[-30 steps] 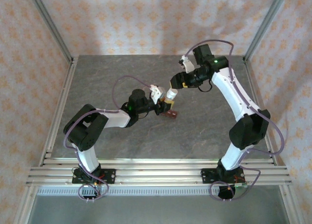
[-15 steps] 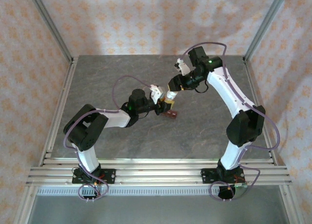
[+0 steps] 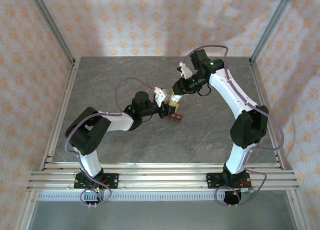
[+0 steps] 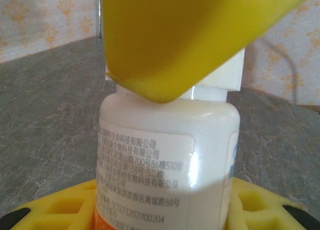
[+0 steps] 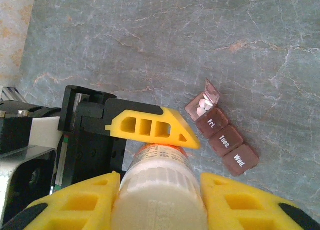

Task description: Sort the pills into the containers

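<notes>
From my station I saw the left gripper [image 3: 169, 108] clamped on the lower body of a small white cylindrical plastic bottle [image 4: 165, 155] with a printed label. Its yellow fingers [image 4: 50, 210] pressed against both sides of the bottle. The right gripper [image 5: 160, 177] came at the same bottle from above and had closed round its upper part. In the right wrist view, the yellow fingertips [image 5: 80, 205] sat tight against the white cap on either side. In the left wrist view, one of those yellow fingers covered most of the white cap [image 4: 225, 75]. I could not tell whether the cap was tightened or loose.

The containers [image 5: 220, 135], a small dark reddish-brown plastic strip of four joined square compartments, lay flat on the grey marbled desk [image 5: 150, 35]. They were just beside the bottle and touched neither gripper. In the overhead view the strip sat on the near side of the two grippers, close under the left one. The compartment at the far end of the strip stood open with its hinged lid [image 5: 212, 92] tipped up. A few white pills [image 5: 204, 106] lay inside it. The other three lids were shut and read "Fri.", "Tues." and "Wed." in white lettering.

Both arms met over the middle of the desk.
</notes>
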Controlling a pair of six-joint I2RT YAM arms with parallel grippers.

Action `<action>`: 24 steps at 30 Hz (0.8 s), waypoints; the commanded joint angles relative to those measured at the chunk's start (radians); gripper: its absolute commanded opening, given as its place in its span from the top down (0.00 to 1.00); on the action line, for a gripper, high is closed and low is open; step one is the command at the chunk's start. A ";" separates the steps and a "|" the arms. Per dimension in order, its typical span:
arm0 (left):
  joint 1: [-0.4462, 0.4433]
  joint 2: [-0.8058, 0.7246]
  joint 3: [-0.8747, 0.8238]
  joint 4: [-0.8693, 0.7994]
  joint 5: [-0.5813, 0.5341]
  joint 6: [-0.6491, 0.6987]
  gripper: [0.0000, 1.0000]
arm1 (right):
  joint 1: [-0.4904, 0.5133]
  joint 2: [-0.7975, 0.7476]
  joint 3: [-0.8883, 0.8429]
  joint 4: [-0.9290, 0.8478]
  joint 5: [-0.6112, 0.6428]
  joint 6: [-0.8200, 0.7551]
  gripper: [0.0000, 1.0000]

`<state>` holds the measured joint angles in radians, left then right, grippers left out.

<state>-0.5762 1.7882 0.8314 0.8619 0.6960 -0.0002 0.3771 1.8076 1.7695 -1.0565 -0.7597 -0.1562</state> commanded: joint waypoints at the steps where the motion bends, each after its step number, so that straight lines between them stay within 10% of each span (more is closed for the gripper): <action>1: -0.011 -0.047 0.011 0.076 0.007 0.007 1.00 | 0.011 -0.006 -0.028 0.015 0.048 0.087 0.64; 16: -0.021 -0.020 0.029 0.071 -0.021 0.016 1.00 | 0.079 -0.053 -0.193 0.185 0.250 0.519 0.63; 24: -0.021 -0.018 0.024 0.060 -0.030 0.027 1.00 | 0.042 -0.065 -0.064 0.130 0.255 0.492 0.36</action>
<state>-0.5896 1.7882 0.8322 0.8265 0.6765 0.0010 0.4412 1.7515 1.6398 -0.8940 -0.5377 0.3157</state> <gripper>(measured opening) 0.433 0.627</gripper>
